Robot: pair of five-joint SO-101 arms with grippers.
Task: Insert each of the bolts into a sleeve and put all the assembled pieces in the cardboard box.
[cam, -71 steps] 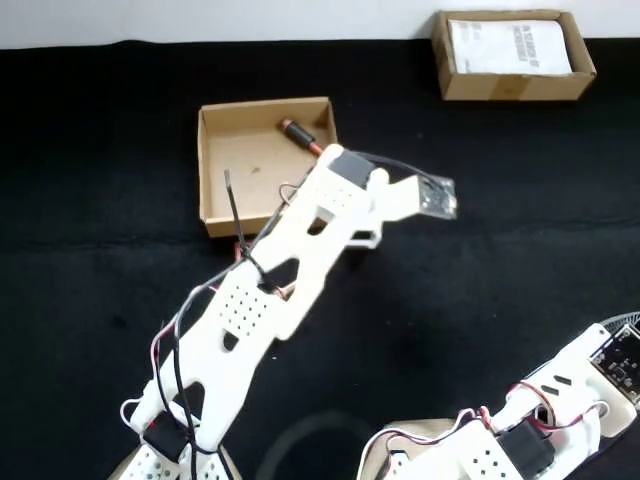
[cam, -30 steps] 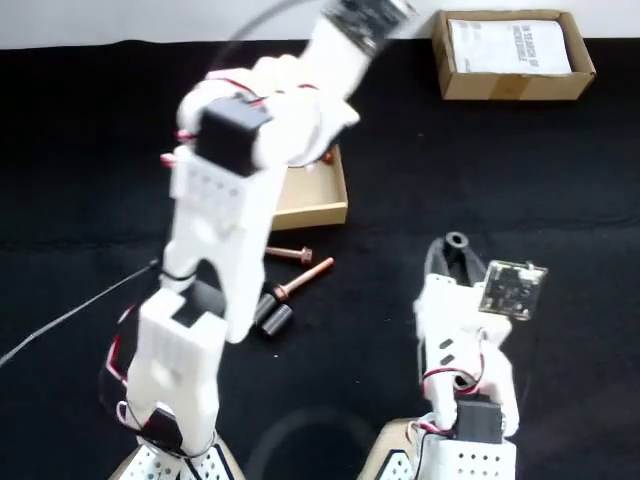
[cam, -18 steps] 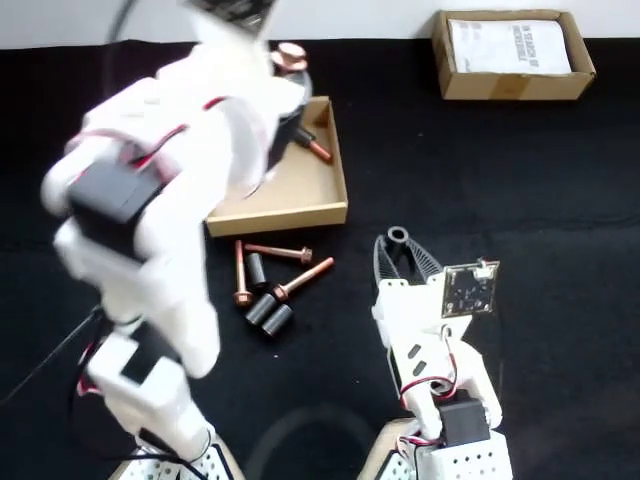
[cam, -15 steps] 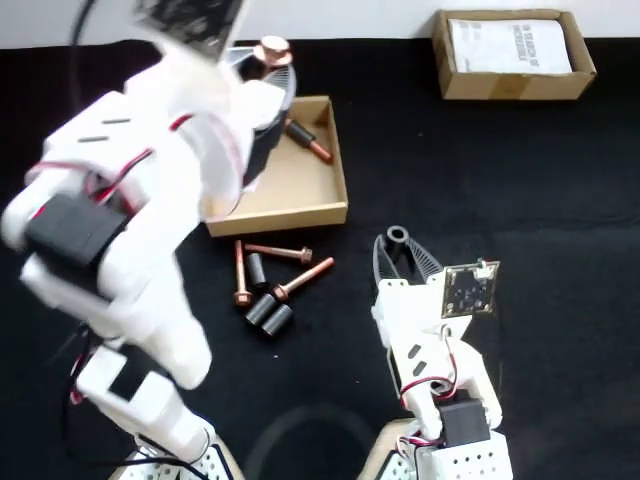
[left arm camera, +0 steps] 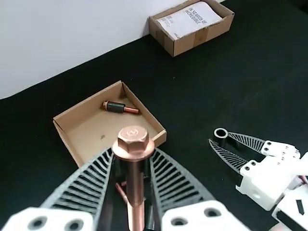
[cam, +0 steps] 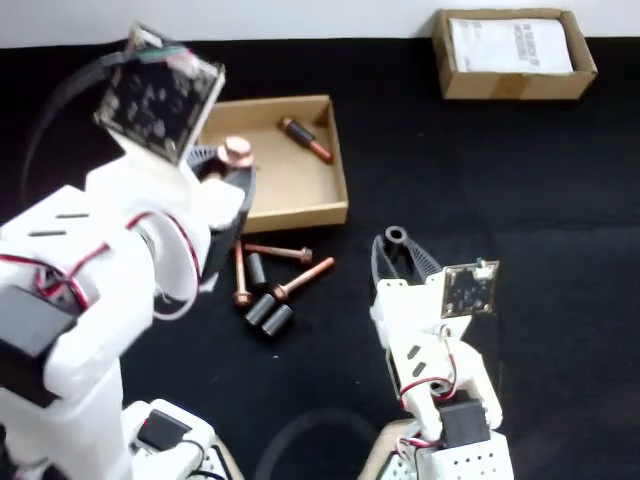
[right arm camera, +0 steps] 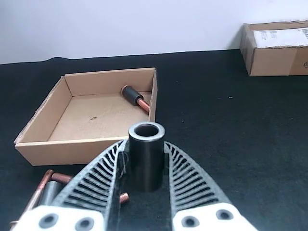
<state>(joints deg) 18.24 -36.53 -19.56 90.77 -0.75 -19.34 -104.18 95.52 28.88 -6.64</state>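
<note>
My left gripper (left arm camera: 134,154) is shut on a copper bolt (left arm camera: 132,168), held head-up above the table; in the high view the bolt's head (cam: 237,152) hangs over the near left part of the open cardboard box (cam: 335,170). One assembled bolt-and-sleeve piece (cam: 303,138) lies inside the box (right arm camera: 82,144). My right gripper (right arm camera: 146,144) is shut on a dark sleeve (right arm camera: 146,156), held upright with its bore up, on the near right side of the box (left arm camera: 91,127). In the high view that sleeve (cam: 397,236) sits at the tip of the right arm.
Loose bolts (cam: 303,277) and dark sleeves (cam: 268,315) lie on the black table just in front of the box. A second cardboard box (cam: 513,55) holding a paper stands at the far right. The left arm's white body fills the near left of the high view.
The left arm has closed its gripper on the bolt and lifted it high above the table. The right arm has moved inward from the far right with its sleeve.
</note>
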